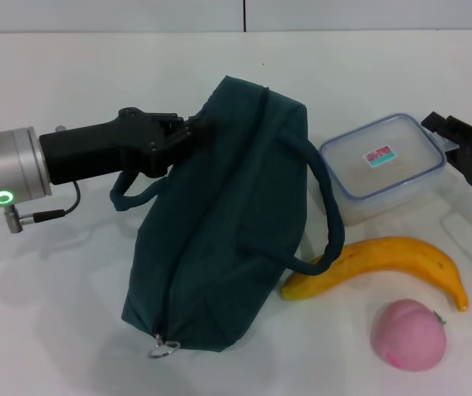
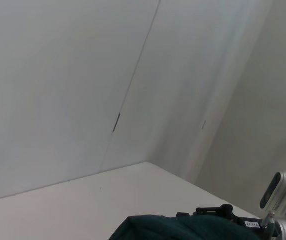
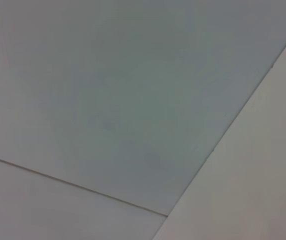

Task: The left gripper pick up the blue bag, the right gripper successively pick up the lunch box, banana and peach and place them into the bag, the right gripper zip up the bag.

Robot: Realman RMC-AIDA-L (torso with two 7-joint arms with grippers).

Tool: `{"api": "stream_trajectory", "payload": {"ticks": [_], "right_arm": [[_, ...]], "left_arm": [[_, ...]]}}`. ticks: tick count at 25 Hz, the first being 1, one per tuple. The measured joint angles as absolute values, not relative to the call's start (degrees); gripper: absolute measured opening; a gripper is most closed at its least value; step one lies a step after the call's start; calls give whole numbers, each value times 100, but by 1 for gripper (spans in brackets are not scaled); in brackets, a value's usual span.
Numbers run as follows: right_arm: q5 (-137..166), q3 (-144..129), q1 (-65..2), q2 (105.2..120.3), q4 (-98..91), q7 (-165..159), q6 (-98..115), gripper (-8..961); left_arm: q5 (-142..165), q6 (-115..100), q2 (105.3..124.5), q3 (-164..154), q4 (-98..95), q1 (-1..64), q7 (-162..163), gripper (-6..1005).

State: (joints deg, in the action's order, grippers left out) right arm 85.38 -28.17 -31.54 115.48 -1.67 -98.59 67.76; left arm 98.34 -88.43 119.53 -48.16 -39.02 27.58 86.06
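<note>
One blue bag [image 1: 219,223] is lying at the centre of the table [image 1: 54,313], showing two handles and one metal ring pull at its near end. One lunch box [image 1: 384,165] is sitting to the right of it, toward the far side. One banana [image 1: 384,262] is lying nearer, and one peach [image 1: 409,334] is resting nearest on the right. Two end effectors are showing: the left end effector [image 1: 188,130] at the bag's far left, and the right end effector [image 1: 446,132], only partly showing, at the right edge by the box.
</note>
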Motion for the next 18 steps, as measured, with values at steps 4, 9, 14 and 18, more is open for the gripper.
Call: {"api": "stream_trajectory", "payload": {"ticks": [4, 9, 14, 18], "right_arm": [[8531, -2786, -3145, 11559, -167, -9898, 6805, 353], [8523, -2760, -3132, 11570, -166, -9902, 6836, 341], [8517, -2754, -3154, 11582, -173, -9854, 6800, 236], [8515, -2751, -3155, 11587, -215, -9751, 6835, 156]], "left_arm": [[9840, -8847, 11953, -4816, -3903, 2731, 8566, 46], [9843, -8856, 11953, -4816, -3902, 2710, 8516, 46], [9843, -8853, 11953, -4816, -3865, 2707, 8499, 46], [9823, -8843, 11953, -4816, -3820, 2707, 8425, 46]]}}
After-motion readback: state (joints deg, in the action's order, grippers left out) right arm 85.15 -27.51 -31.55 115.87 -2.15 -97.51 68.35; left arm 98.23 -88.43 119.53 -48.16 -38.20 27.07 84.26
